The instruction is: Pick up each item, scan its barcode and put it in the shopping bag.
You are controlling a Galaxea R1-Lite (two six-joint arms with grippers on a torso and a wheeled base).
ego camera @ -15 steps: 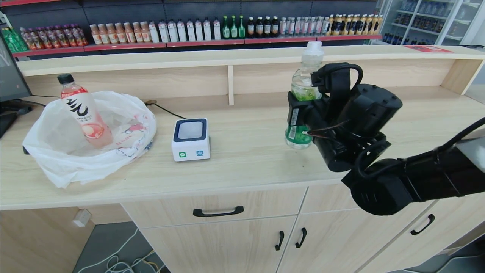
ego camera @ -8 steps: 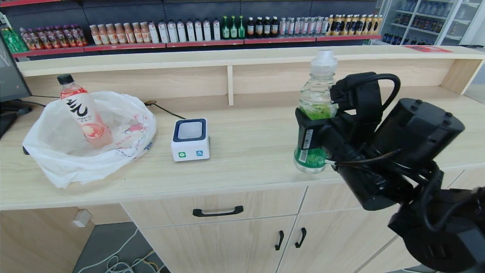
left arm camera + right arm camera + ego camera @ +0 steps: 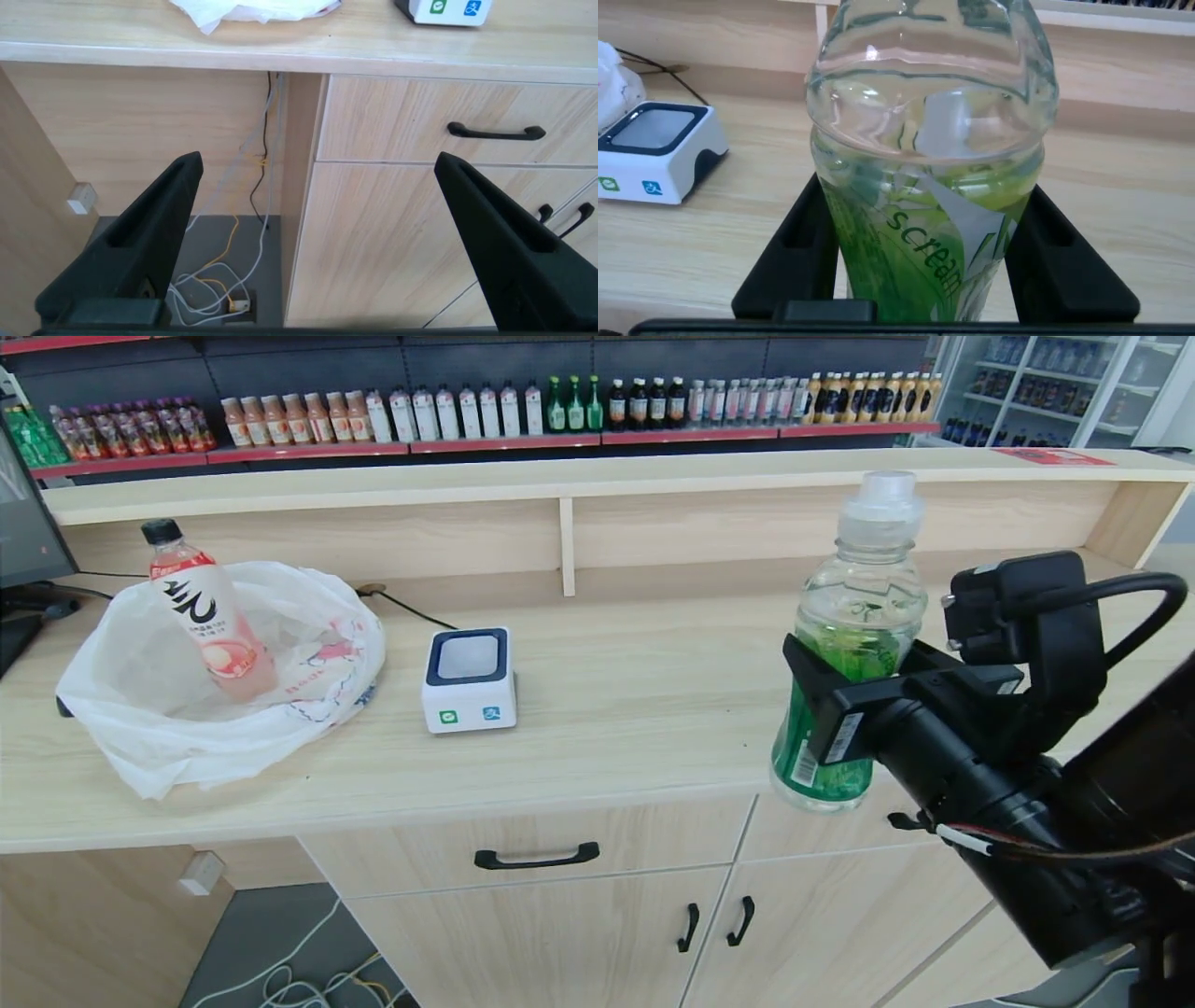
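My right claw [image 3: 845, 698] grips the green bottle [image 3: 857, 616], up off the tabletop [image 3: 616, 709] and well apart from the scanner [image 3: 470, 679]. I should carry it there slowly, then turn its barcode to the glass. My left claw [image 3: 318, 168] is spread wide.

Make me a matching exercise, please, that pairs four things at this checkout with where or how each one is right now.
Things
1. green-label bottle
2. pink bottle
3. scanner
4. left gripper

States
A. stands on the bare counter, beside the bag
B. open, holding nothing
C. leans inside the shopping bag
D. upright, clamped in the right gripper

Pairs: 1-D, 2-C, 3-A, 4-B
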